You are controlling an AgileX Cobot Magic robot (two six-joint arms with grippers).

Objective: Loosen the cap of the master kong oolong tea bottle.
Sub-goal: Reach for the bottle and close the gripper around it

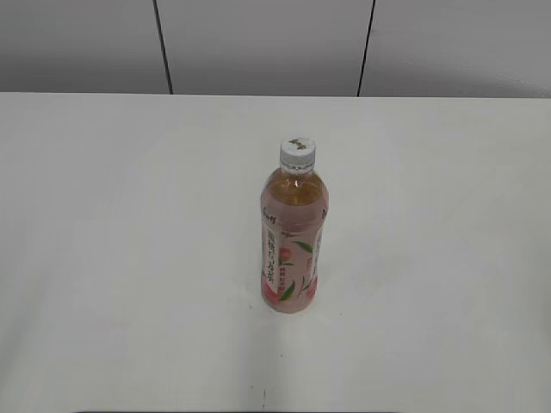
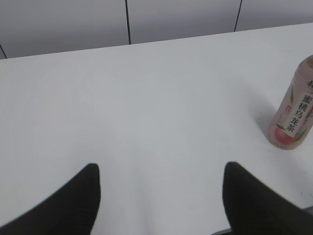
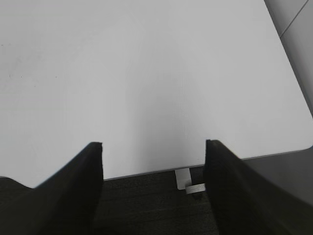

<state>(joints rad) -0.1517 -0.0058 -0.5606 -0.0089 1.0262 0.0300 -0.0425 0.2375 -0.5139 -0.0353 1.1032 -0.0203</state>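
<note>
Evidently nothing is gripped yet: the left gripper and right gripper are spread wide, empty; the master kong oolong tea bottle, frame centre, must be steadied before the cap is turned

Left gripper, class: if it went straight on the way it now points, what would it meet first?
Probably only bare table. The left gripper is open, and the master kong oolong tea bottle stands well off to the right of its line, though depth is uncertain.
</note>
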